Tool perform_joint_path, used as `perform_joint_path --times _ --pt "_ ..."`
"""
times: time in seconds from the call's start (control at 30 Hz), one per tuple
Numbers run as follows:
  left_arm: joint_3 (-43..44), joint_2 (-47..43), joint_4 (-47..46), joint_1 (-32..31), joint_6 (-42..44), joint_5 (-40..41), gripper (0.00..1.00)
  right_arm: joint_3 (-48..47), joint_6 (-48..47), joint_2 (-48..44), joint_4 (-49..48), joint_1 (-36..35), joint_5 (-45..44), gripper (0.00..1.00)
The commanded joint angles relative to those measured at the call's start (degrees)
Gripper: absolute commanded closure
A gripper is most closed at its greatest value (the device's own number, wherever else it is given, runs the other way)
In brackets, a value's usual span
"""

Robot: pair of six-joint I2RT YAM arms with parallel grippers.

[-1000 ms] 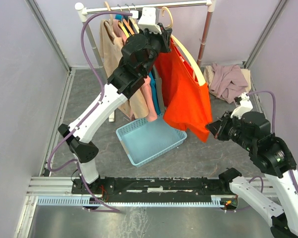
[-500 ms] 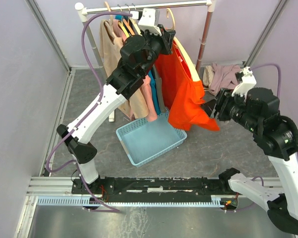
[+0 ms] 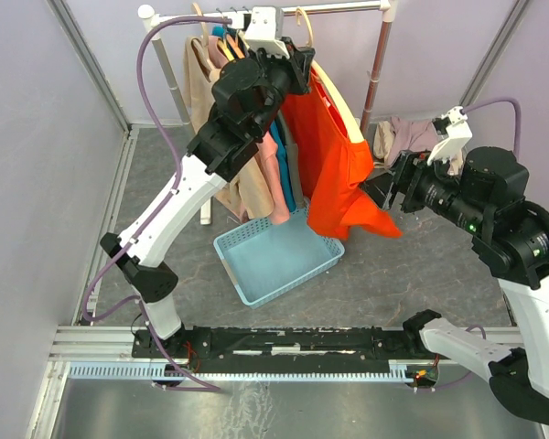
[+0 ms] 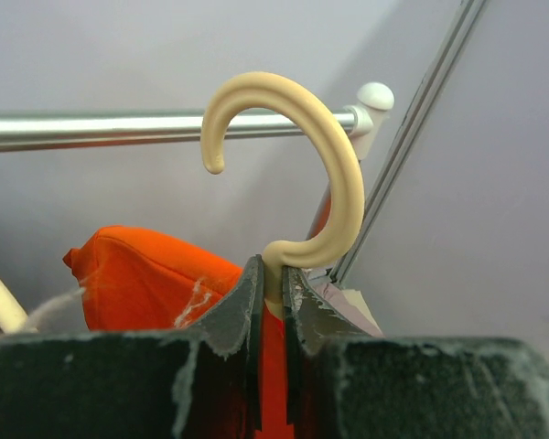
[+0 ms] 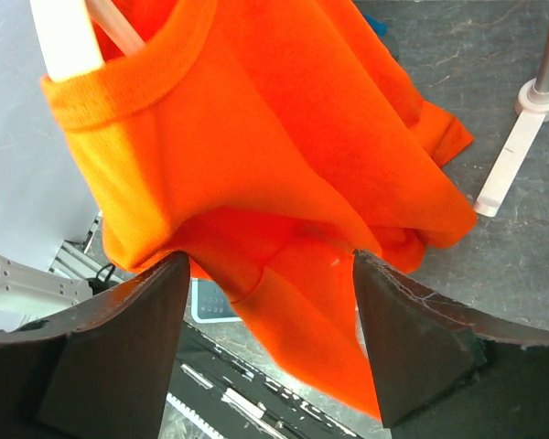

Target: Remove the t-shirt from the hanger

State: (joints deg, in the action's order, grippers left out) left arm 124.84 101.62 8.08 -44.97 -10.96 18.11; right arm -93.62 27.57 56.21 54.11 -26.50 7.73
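1. Top view: the orange t-shirt (image 3: 334, 169) is seen still draped on the cream hanger (image 3: 346, 105). The hanger is held up near the rail (image 3: 329, 8) by the left hand (image 3: 299, 66). Compared with a second ago, the right hand (image 3: 384, 194) has been raised from the shirt's lower corner to its side, just below the hanger's end. The shirt's corner is now drawn out sideways toward that hand.
2. Left wrist view: the hanger's neck is clamped between the nearly closed fingers (image 4: 233, 315). The hook is seen against the rail, but whether it rests on it cannot be told.
3. Right wrist view: the fingers (image 5: 119, 352), closed a second ago, are now spread wide. Orange cloth hangs between them and is gripped by neither. The collar is seen around the hanger's arm.
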Motion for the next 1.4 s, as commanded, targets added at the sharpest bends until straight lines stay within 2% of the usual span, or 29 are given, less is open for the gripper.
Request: perform_joint_path --times 0.0,0.1,0.83,1.07,1.37 --pt "6.1 0.3 -2.1 0.2 1.3 2.9 0.97 0.4 -1.4 -1.8 -3.1 0.1 2.2 0.18" --pt "6.3 0.5 -2.5 0.2 1.4 2.6 0.97 0.5 -1.5 -2.4 -3.7 0.0 2.5 0.16" --pt "5.8 0.5 -2.5 0.1 1.4 4.5 0.97 -1.2 -0.9 -3.9 -5.1 0.1 4.0 0.17" --pt "5.2 0.4 -2.6 0.1 0.4 4.6 0.97 -0.7 1.2 -2.4 -8.0 0.0 3.1 0.26" --pt "5.3 0.5 -2.6 0.0 0.5 5.0 0.97 -0.2 1.0 -0.8 -10.4 0.0 3.8 0.42"
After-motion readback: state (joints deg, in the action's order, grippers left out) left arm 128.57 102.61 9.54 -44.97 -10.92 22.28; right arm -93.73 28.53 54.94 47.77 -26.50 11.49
